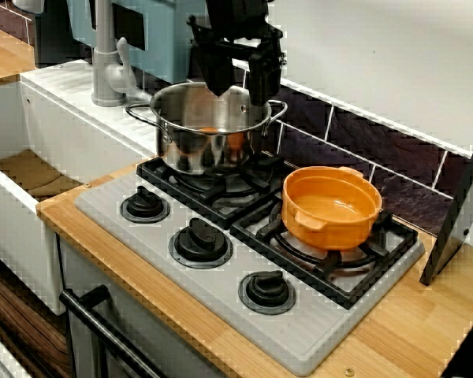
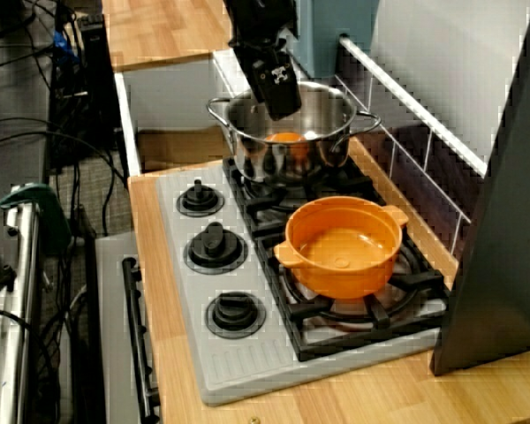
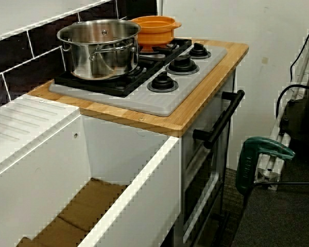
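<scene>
The pincer (image 1: 238, 88) hangs at the upper middle of the view from the front. Its two black fingers are set well apart and hold nothing. The tips are at about rim height of the steel pot (image 1: 209, 150); whether they have crossed the rim I cannot tell.

An orange piece (image 2: 285, 138) lies low inside the pot. In the view from the side it sits just below the fingertips in the frame. What it is I cannot make out.

To work inside this pot well, I judge the fingers should travel straight down, clear of the rim and the loop handles (image 1: 139, 113). They should be centred over the piece and close only when low beside it.

The pot stands on the grey stove (image 1: 221, 307), toward the upper middle of the front view. An orange bowl (image 1: 331, 209) sits to its lower right, near but apart. The low view from the far side does not show the pincer.
</scene>
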Tool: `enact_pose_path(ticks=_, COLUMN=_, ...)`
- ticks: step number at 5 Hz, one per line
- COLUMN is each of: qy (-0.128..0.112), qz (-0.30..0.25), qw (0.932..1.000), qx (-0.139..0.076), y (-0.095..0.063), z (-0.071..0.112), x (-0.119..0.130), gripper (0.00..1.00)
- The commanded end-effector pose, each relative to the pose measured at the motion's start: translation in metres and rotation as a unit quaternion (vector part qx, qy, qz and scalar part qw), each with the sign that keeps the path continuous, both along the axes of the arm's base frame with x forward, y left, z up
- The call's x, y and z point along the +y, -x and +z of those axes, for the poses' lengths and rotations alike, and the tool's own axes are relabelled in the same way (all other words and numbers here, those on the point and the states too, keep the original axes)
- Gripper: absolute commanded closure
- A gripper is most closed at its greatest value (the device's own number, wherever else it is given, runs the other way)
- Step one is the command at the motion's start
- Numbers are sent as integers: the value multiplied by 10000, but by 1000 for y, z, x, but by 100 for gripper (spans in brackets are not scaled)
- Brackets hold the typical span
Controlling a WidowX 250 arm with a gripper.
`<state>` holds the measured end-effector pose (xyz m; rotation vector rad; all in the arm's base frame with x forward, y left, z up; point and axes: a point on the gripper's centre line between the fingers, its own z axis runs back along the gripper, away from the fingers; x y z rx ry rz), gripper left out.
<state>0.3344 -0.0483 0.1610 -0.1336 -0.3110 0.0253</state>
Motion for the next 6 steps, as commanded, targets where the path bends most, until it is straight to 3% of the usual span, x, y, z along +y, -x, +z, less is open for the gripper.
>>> enact_pose_path(ticks=1, qy=196, qz=-121, qw=9980, qx=-589, y=-4, z=1, x=-14, gripper=0)
enact_pose_path(ticks=4, qy=57, qz=-28, qw=9993, qx=-378, y=-12, z=-28, x=-46, gripper=0)
enact_pose_path(ticks=6, qy=-96, qz=48, qw=9997, qx=-231, y=-19, z=-45, x=-53, gripper=0)
